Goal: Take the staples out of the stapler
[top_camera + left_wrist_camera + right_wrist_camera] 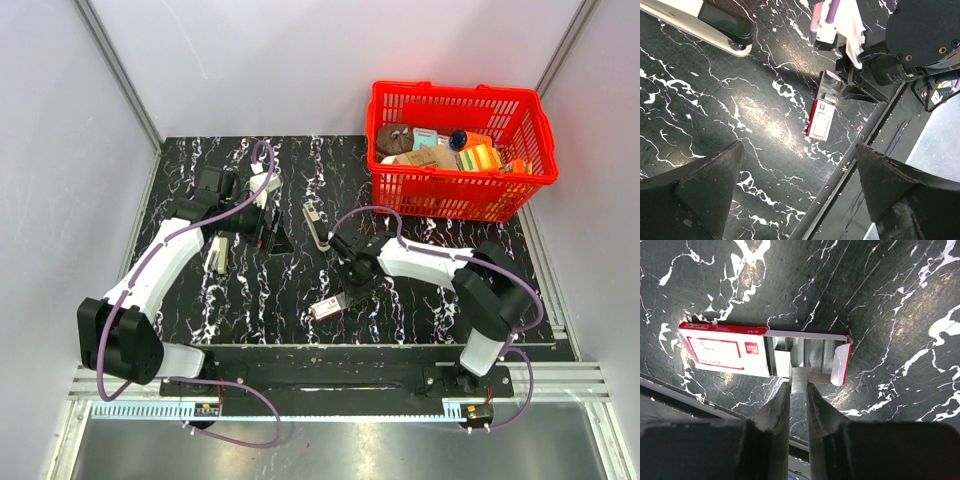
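The stapler (316, 226) lies slim and black with a silver part on the marbled table, mid-back; in the left wrist view the stapler (705, 22) crosses the top left corner. My right gripper (799, 385) is shut on a short strip of staples (801, 376) at the open end of a red-and-white staple box (725, 352), where more silver strips lie. From above, the right gripper (346, 290) points down at that box (328, 306). My left gripper (799, 150) stands wide open with nothing between its fingers, hovering left of the stapler (262, 224).
A red plastic basket (440, 200) holding several items stands at the back right. The table's near edge, a black rail (860, 145), runs just past the staple box (821, 117). Grey walls close in the table on three sides.
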You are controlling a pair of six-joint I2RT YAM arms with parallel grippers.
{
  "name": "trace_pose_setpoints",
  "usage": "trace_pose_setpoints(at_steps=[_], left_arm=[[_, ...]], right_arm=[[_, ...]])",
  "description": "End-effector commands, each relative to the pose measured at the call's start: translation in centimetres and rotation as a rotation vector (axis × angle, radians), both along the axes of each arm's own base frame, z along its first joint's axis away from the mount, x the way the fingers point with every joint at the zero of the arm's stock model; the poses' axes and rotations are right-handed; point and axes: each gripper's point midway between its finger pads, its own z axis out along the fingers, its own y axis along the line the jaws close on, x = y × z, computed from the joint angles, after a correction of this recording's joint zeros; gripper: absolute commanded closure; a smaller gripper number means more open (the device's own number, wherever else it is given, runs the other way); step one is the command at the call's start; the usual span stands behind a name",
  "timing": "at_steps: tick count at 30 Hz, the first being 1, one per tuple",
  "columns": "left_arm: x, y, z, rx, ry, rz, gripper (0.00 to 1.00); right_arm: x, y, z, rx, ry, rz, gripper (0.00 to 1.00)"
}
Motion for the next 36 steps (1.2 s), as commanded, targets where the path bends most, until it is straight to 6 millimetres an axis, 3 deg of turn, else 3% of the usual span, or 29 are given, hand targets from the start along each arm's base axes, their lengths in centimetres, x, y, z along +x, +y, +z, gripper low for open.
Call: trace_pose_setpoints(at_steps=[1, 9, 25, 36], left_arm=[[0.2, -0.1, 0.5, 0.001, -0.03, 0.001, 0.02], [0.6, 0.1, 0.5, 0.009, -0.034, 0.011, 0.03], [0.6, 0.1, 0.7, 0.011, -0.038, 0.013, 0.04], [0.6, 0.1, 0.8, 0.012, -0.043, 0.015, 0.05]], right_arm=[[0.4, 1.0, 0.9, 0.021, -0.02, 0.029, 0.92], [0.2, 1.3, 0.5, 0.027, 0.0, 0.035, 0.87], [0.3, 1.5, 1.0, 0.039, -0.003, 0.043, 0.65], [1.1, 1.3, 5.6, 0.074, -0.086, 0.029, 0.71]])
